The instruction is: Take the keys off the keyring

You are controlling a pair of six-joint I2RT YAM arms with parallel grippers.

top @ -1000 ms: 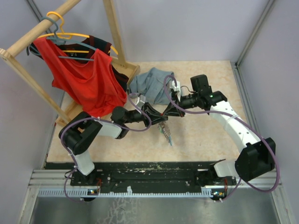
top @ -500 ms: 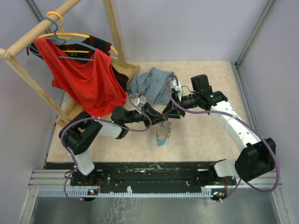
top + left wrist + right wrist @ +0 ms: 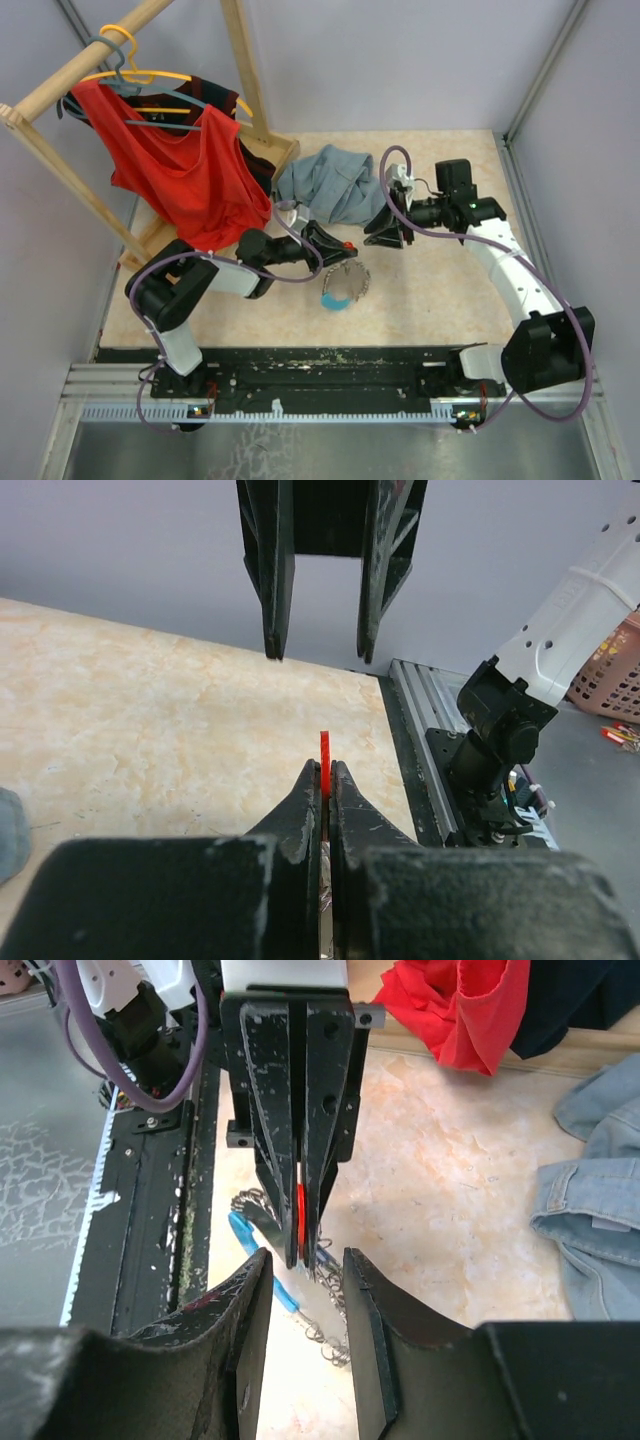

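Pinching red key (image 3: 324, 750) in shut left jaws, letting keyring (image 3: 345, 285) hang beneath, free for pulling, over middle of table; holding right jaws apart, empty, just opposite, probably to take it

Wooden clothes rack (image 3: 60, 85) stands at far left, w/ a red garment (image 3: 180, 165) on a grey-blue hanger (image 3: 160, 74) and a dark garment (image 3: 215, 98) behind it. Grey-blue denim cloth (image 3: 325, 185) lies crumpled on the beige marble-look table (image 3: 440, 290), just beside the rack's foot. Grey walls at back and sides. Pink basket (image 3: 612, 665) sits beyond the table edge, seen in left wrist view only.
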